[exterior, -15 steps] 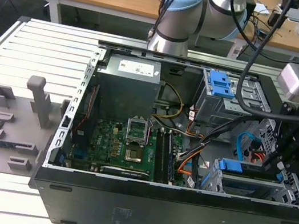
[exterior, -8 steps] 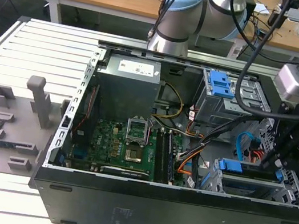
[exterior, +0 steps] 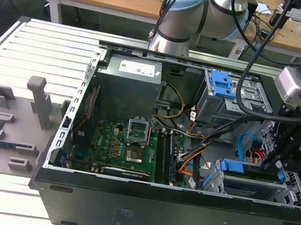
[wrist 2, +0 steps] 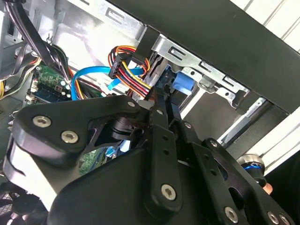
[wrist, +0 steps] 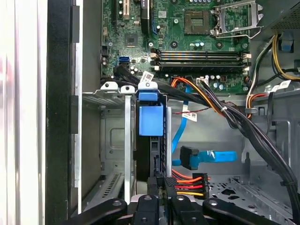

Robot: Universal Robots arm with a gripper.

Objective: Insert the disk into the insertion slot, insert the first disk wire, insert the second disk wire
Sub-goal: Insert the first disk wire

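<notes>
On the slatted counter lies an open black case. The arm reaches into it from the far side, down to the near corner at the exterior view's right. There the disk sits inside the slot, and its blue carrier shows at both ends between the silver walls. In the first wrist view the disk is seen from its edge, with the blue tab in the slot's mouth and the dark body behind it.

The pincer is directly at the disk's end. Its fingers stand very close together, with only a thin dark gap between them. The first wire, a red, orange and yellow bundle with a black plug on it, runs straight into the fingers. So the pincer seems closed on the end of this wire, but the piece between the fingers is hidden. In the second wrist view the same bundle ends at the fingertips, just beside the blue carrier.

The second wire hangs loose beside the disk, near the first wire but apart from it, and its plug is free. Its other part rises towards the motherboard.

A grey cage with blue tabs stands farther in than the slot. Grey fixtures rest on the counter at the exterior view's left.
</notes>
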